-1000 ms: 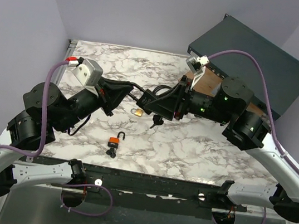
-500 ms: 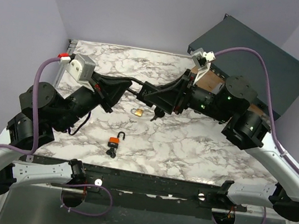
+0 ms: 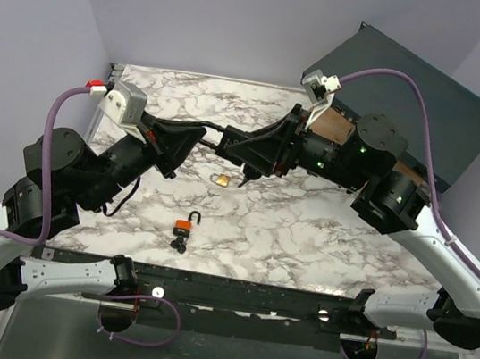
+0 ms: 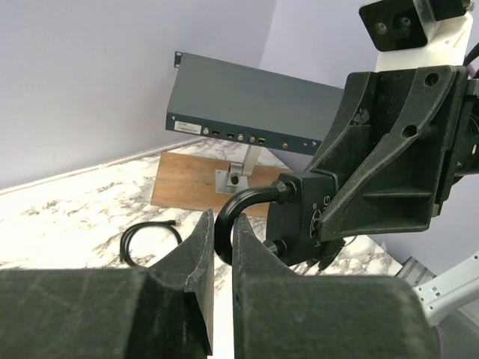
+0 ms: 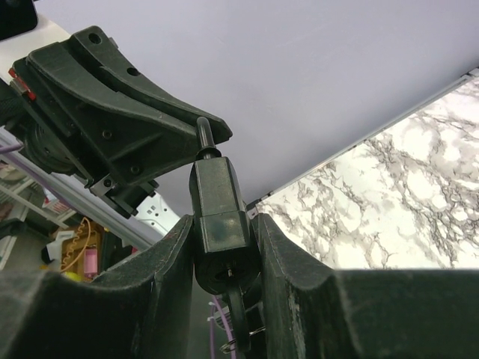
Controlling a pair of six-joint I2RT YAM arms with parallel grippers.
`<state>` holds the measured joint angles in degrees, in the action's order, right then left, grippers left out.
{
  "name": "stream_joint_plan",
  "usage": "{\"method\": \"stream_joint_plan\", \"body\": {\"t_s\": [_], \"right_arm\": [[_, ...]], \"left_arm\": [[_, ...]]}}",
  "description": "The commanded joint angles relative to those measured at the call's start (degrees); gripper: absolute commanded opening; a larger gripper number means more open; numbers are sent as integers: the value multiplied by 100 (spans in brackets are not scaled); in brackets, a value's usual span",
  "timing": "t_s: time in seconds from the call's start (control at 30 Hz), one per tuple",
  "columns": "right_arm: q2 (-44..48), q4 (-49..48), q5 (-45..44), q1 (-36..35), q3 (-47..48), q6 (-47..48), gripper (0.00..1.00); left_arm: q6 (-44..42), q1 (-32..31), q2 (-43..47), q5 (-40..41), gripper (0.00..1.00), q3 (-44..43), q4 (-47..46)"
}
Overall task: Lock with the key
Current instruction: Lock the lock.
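**Holding the black padlock aloft between two arms**

Starting at 9 o'clock in the top view, the left arm (image 3: 88, 166) reached in toward the centre. Its jaws were closed almost fully on the curved shackle (image 4: 241, 206), pinching the bend.

At the centre, clear of the marble surface (image 3: 322, 237), hung the black padlock (image 5: 218, 202). Its shackle pointed toward 9 o'clock and its body toward 3. A small brass padlock (image 3: 219, 178) lay on the surface just at its 6 o'clock. An orange padlock (image 3: 184, 225) sat further off, toward 7.

From 3 o'clock came the right arm (image 3: 376, 173). Its jaws stood partly open, clamped on the flat sides of the padlock's body. The key (image 5: 233, 307) appeared to hang from the body's underside, and whether the shackle's free leg was seated could not be told.

The step in hand looked like closing and locking. Doing it well would mean pushing the shackle straight along its legs, with no twist. The right jaws should grip firmly so the body cannot pivot, and the key end should be left unobstructed for turning.
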<state>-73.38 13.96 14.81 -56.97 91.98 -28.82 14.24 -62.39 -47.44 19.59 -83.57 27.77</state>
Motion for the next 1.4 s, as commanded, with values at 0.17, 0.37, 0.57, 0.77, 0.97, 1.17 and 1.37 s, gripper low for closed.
{"method": "stream_joint_plan", "body": {"t_s": [0.17,0.37,0.57,0.77,0.97,1.17,1.37], "right_arm": [[-613,-710,-828,-199,432,395,1],[-701,-666,-849,-259,514,485,1],[-751,-621,-881,-329,538,508,1],[-860,-489,-918,-398,612,536,1],[-926,-473,-971,-425,670,583,1],[-1081,-391,-1120,-541,856,652,1],[-1187,-240,-1458,-594,925,732,1]], "left_arm": [[554,-516,-838,-2115,0,129,899],[580,-710,-1035,-2258,0,-41,896],[628,-775,-1175,-2570,0,-192,819],[564,-916,-1388,-2881,0,-384,852],[538,-1130,-1587,-2926,0,-481,918],[604,-1152,-1637,-2771,0,-292,944],[874,-1146,-1529,-2267,0,42,913]]}}
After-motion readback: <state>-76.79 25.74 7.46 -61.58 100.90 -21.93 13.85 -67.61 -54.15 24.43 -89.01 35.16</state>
